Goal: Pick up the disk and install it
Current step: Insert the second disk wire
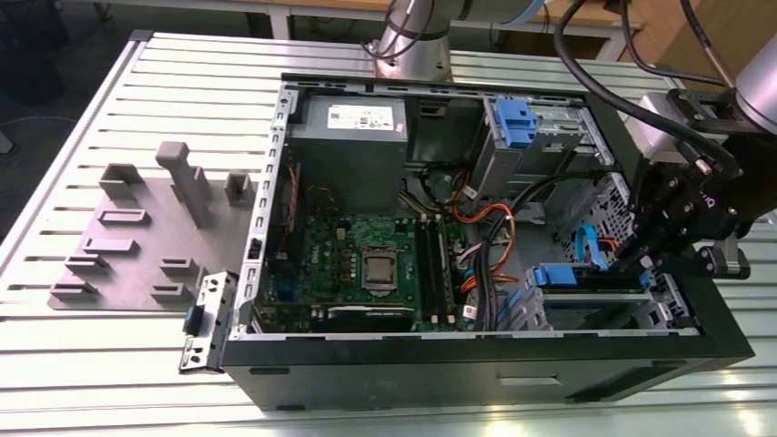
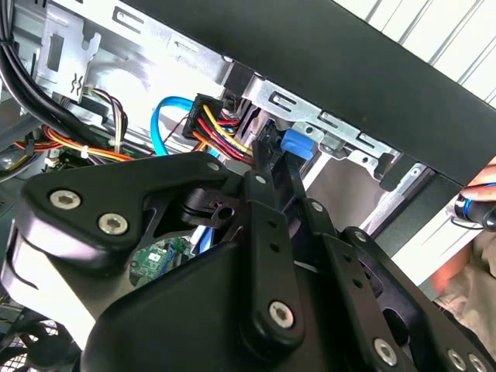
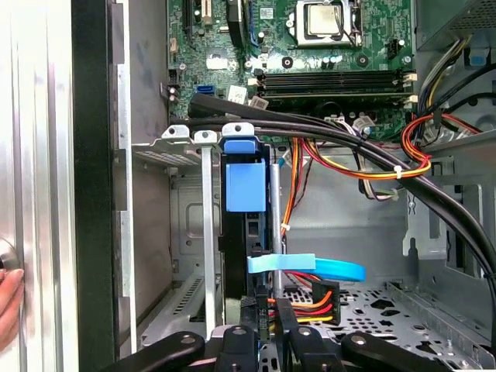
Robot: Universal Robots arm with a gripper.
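Note:
The disk (image 1: 591, 280), in its blue plastic carrier, stands on edge in the lower drive bay at the front corner of the open computer case (image 1: 486, 364), on the exterior view's right. In the first wrist view the disk's blue carrier tab (image 3: 246, 186) sits between the bay's metal rails. My gripper (image 1: 641, 264) hangs inside the case right at the disk's rear end, among the cables. The gripper (image 3: 263, 322) lines up with the disk's edge, and in the second wrist view the gripper (image 2: 279, 167) points at the blue tab (image 2: 298, 144).
A blue data cable (image 3: 310, 268) and a power plug with orange, red and yellow wires (image 3: 314, 298) crowd the bay. Thick black cables (image 3: 349, 147) cross above it. A person's hand (image 3: 8, 298) rests outside the case wall. A grey fixture plate (image 1: 134, 237) lies at the exterior view's left.

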